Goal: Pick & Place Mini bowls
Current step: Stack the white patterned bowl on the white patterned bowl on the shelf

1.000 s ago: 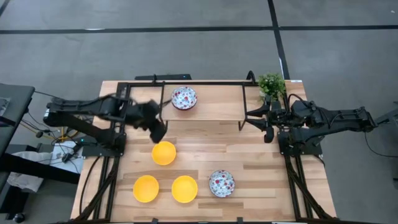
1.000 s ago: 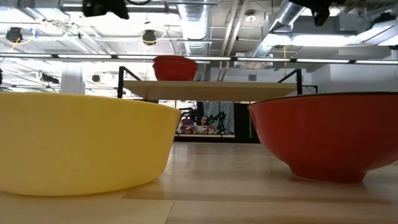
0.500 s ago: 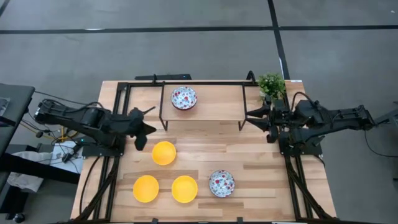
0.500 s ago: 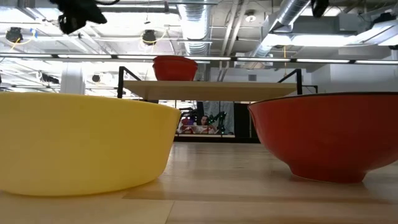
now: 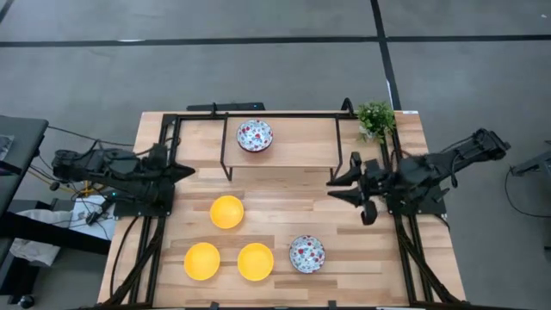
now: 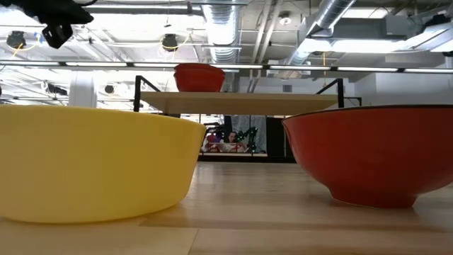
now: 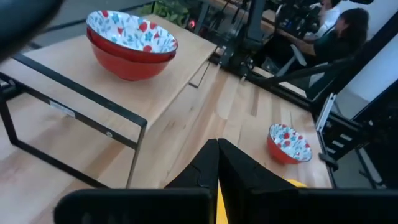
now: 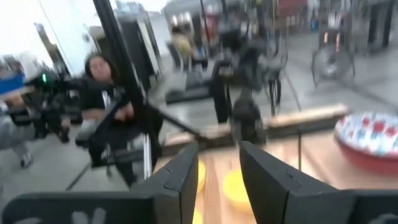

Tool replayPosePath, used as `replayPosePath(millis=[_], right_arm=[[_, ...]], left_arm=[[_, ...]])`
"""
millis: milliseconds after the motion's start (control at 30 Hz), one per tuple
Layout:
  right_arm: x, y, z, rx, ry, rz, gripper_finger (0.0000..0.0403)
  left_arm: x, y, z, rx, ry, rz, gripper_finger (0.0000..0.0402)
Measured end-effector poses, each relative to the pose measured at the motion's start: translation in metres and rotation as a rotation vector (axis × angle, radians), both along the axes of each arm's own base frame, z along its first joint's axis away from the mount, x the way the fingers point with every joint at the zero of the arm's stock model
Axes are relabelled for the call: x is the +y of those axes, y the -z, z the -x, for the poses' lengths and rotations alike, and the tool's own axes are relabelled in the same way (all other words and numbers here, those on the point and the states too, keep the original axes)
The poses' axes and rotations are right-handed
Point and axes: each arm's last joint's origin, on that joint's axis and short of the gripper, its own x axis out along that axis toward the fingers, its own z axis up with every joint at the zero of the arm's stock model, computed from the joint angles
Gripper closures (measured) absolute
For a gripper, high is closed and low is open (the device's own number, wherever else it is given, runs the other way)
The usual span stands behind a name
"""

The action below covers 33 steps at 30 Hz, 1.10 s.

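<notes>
Three yellow mini bowls sit on the table, one (image 5: 226, 211) at the middle and two (image 5: 201, 260) (image 5: 255, 261) near the near edge. A speckled bowl (image 5: 306, 253) stands beside them, red outside in the low view (image 6: 375, 156). On the shelf stands a speckled bowl (image 5: 255, 135), which the left wrist view shows as two nested bowls (image 7: 130, 43). My left gripper (image 5: 178, 170) is shut at the table's left edge. My right gripper (image 5: 340, 185) is open, over the table right of the middle, below the shelf's right end.
A black-framed wooden shelf (image 5: 280, 146) stands at the middle of the table's far edge. A small green plant (image 5: 376, 118) stands at the far right corner. Bare wood lies between the yellow bowl at the middle and the right gripper. People sit in the room beyond (image 8: 99, 81).
My left gripper has drawn back from above the middle yellow bowl toward the table's left edge. My right gripper has swung from beside the shelf's right end toward the near side and the table's middle. No bowl has moved.
</notes>
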Motion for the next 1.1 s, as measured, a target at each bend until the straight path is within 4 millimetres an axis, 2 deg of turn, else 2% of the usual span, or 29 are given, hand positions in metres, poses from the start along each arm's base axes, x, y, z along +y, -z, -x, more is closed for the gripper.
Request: replayPosePath(millis=[167, 333, 567, 700, 867, 1100], right_arm=[[0.014, -0.01, -0.014, 0.245, 0.027, -0.082, 0.0304], [0.026, -0.006, -0.028, 0.485, 0.088, -0.19, 0.0308], [0.042, 0.022, -0.042, 0.813, 0.127, -0.389, 0.0308], [0.047, 0.041, -0.048, 0.962, 0.188, -0.438, 0.0308], [0.05, 0.058, -0.052, 1.07, 0.306, -0.47, 0.0308], [0.058, 0.074, -0.064, 1.147, 0.3, -0.486, 0.0276]], left_arm=[[0.001, 0.007, 0.003, -0.001, 0.016, -0.05, 0.0396], [0.001, 0.008, 0.003, 0.005, 0.023, -0.073, 0.0396], [0.001, 0.008, 0.003, 0.005, 0.024, -0.073, 0.0396], [0.001, 0.008, 0.003, 0.005, 0.024, -0.073, 0.0396], [0.001, 0.008, 0.003, 0.005, 0.024, -0.073, 0.0396], [0.001, 0.008, 0.003, 0.006, 0.024, -0.073, 0.0394]])
